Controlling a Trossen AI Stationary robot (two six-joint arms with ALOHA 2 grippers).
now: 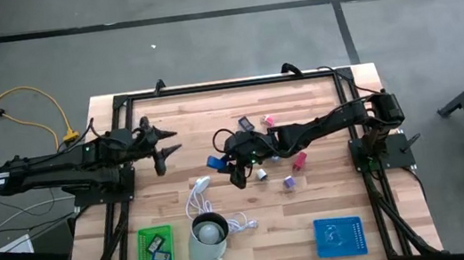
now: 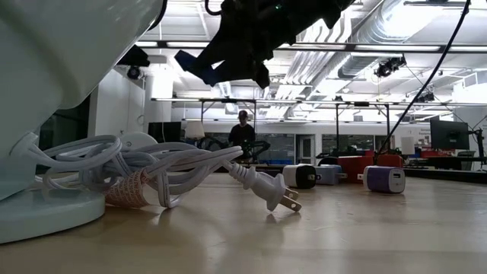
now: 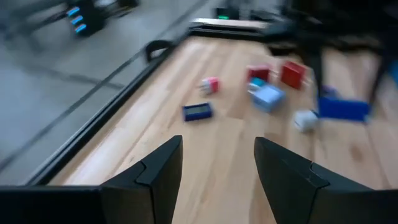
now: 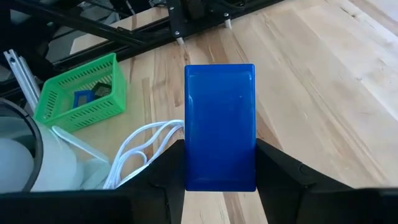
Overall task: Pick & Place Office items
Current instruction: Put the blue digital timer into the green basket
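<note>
Wooden table [image 1: 328,180] filling centre of high view, black frame round the edge. Left arm moving at left centre of high view, left gripper [image 1: 167,147] hovering over bare wood, fingers [image 3: 155,174] spread wide with nothing between them. Right arm stretched from right centre toward middle of frame, right gripper [image 1: 222,160] clamped on a flat blue rectangular block [image 4: 220,126], seen upright between its fingers in right wrist view and raised above the tabletop in low view [image 2: 199,65]. Blue tray [image 1: 340,235] at lower right of high view. Green tray [image 1: 155,250] at lower left, a couple of small blue pieces inside, one showing in right wrist view [image 4: 84,98]. Pale lamp [image 1: 208,238] just right of green tray, lower centre. White coiled cable [image 1: 198,199] between lamp and right gripper, its plug [image 2: 270,192] lying at centre of low view. Remaining office items scattered mid-table under and beside right arm: dark blue flat piece [image 1: 246,124] and pink piece [image 1: 269,121] above the arm in high view, red block [image 1: 300,160] below it, white piece [image 1: 261,174] and purple piece [image 1: 289,182] lower still, near each other but apart. Person [image 2: 243,131] standing far back in room, centre of low view.
</note>
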